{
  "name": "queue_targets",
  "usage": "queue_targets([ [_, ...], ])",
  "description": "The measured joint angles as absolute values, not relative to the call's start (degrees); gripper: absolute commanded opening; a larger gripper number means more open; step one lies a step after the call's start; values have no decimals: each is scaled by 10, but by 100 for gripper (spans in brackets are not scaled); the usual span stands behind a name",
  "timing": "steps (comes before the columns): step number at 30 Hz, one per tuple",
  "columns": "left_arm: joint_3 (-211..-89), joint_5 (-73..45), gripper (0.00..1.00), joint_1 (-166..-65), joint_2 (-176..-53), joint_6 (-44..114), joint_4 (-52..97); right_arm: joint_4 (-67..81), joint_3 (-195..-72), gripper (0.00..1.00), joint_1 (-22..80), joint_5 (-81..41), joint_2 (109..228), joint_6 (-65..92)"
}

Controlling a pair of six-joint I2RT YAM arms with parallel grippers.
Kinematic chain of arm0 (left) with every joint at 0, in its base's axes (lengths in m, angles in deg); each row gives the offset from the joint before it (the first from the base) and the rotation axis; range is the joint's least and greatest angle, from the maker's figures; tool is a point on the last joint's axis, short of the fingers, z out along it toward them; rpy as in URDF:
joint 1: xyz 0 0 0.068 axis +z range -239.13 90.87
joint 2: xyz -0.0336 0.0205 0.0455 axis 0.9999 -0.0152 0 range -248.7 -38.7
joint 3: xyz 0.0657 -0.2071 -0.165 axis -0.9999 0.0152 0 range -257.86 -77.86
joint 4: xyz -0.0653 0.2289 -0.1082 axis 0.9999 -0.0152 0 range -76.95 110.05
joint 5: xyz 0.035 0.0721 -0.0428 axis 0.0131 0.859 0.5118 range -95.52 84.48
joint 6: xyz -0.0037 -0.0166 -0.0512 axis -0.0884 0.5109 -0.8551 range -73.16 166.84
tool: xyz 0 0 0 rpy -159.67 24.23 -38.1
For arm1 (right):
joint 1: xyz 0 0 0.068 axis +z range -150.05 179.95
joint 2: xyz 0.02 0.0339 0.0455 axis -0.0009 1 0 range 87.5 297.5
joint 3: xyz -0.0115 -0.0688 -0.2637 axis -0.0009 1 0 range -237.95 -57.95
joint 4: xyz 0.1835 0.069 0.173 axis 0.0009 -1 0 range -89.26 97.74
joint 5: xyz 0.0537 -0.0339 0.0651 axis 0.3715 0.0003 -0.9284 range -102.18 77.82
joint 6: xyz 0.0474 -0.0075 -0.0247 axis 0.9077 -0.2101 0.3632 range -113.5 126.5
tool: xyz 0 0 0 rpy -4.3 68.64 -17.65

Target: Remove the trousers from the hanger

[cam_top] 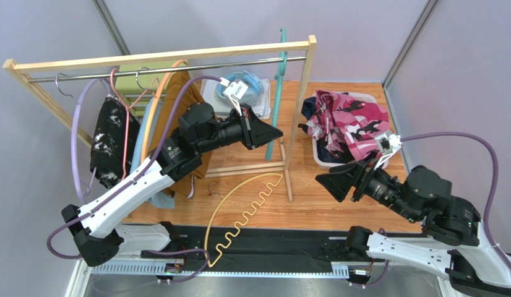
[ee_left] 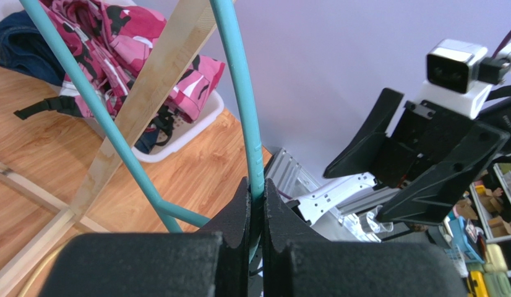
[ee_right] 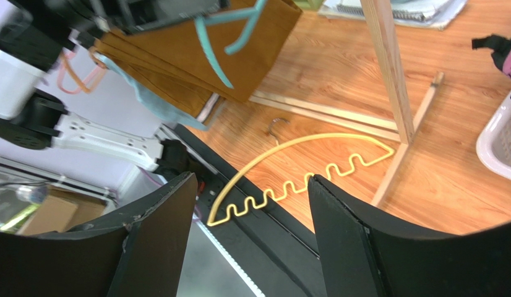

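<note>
1. While left gripper [ee_left: 257, 189] clamps the teal hanger [ee_left: 240, 93], right gripper [ee_right: 250, 180] hangs with jaws apart, empty.
2. Mustard-brown trousers [ee_right: 258, 55] on far-left rack [cam_top: 159, 56], half hidden by left arm [cam_top: 140, 179].
3. Pink trousers [cam_top: 351, 114] heaped in right basket [cam_top: 326, 163].

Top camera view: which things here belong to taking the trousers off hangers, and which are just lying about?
Job: teal hanger, clamped in the left pincer; right pincer, open; mustard-brown trousers, black speckled trousers, light blue trousers on the rail; pink print trousers in the white basket.
Lying about: yellow hanger on the wooden board; blue-and-white item behind the rail.
</note>
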State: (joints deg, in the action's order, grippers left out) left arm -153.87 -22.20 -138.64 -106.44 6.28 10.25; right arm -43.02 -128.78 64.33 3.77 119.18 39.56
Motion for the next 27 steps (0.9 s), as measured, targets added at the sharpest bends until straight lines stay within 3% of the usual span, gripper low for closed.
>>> queue_targets([
  [2,-1540,-224,28,-1386,-1067,60,105,-430,-1275,72,643,38,1192,394],
  [3,-1540,-225,40,-1386,-1067,56,105,-430,-1261,72,643,38,1193,391],
  [6,-1540,-223,54,-1386,-1067,46,102,-431,-1232,72,643,38,1198,388],
  [14,-1514,-215,75,-1386,-1000,47,75,-433,-1159,72,643,31,1206,392],
  [22,-1496,-209,80,-1386,-869,56,-1,-365,-1045,74,646,23,1260,443],
  [27,-1495,-203,78,-1386,-787,61,-73,-308,-1013,73,668,57,1407,519],
])
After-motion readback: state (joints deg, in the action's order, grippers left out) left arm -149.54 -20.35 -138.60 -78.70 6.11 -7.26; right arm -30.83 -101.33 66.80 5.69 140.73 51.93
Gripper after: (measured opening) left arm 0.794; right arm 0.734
